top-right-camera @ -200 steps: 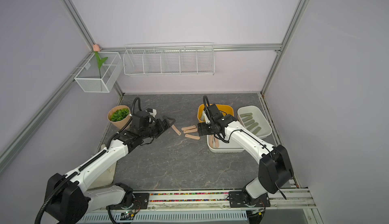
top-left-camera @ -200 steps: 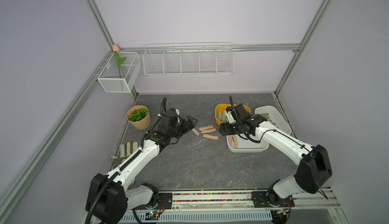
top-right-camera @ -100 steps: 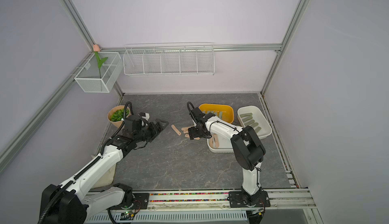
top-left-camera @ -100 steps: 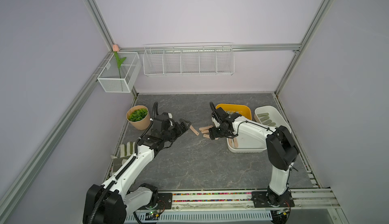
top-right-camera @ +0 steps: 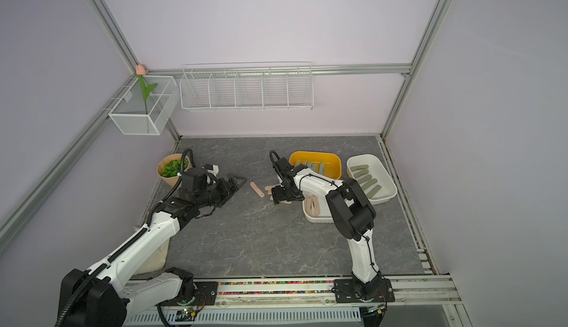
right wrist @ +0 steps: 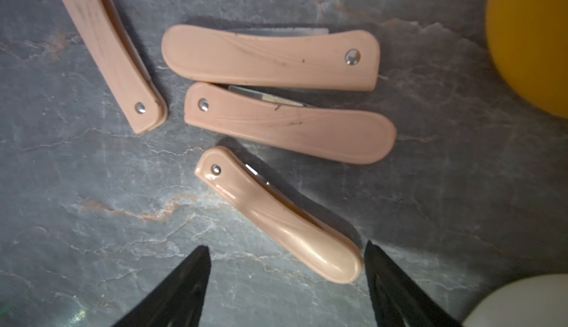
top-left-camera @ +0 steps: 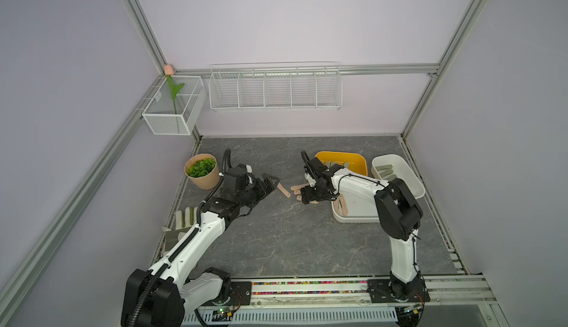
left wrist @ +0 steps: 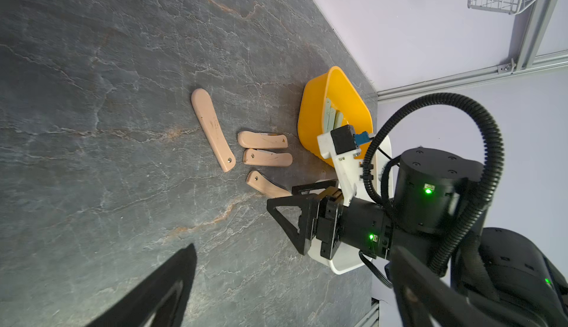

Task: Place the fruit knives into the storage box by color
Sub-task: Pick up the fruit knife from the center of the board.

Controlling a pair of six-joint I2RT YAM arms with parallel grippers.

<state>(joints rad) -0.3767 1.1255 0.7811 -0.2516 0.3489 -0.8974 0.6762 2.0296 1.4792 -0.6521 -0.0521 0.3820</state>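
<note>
Several peach-pink fruit knives lie loose mid-table; one point(top-left-camera: 284, 190) lies apart on the left. My right gripper point(right wrist: 285, 267) is open low over them, its fingertips either side of the rounded end of the nearest knife point(right wrist: 276, 214), not touching it. Two more knives point(right wrist: 270, 58) point(right wrist: 289, 122) lie side by side beyond. The yellow storage box point(top-left-camera: 338, 155) holds mint-teal knives point(top-right-camera: 313, 167). A white box point(top-left-camera: 412, 173) holds olive knives point(top-right-camera: 365, 181), and a nearer white box point(top-left-camera: 353, 220) holds pink knives point(top-right-camera: 313, 205). My left gripper point(top-left-camera: 270, 181) hangs open and empty left of the lone knife.
A plant pot point(top-left-camera: 201, 171) stands at the back left, a pale striped glove point(top-left-camera: 184, 218) lies by the left edge. On the back wall hangs a wire basket point(top-left-camera: 275, 88), and on the left wall a mesh box point(top-left-camera: 173, 107) with a tulip. My right arm's elbow point(top-left-camera: 398, 214) stands over the near white box.
My right gripper has swung left from over the near white box to the loose pink knives and come down low. My left gripper has drawn back slightly, still open.
</note>
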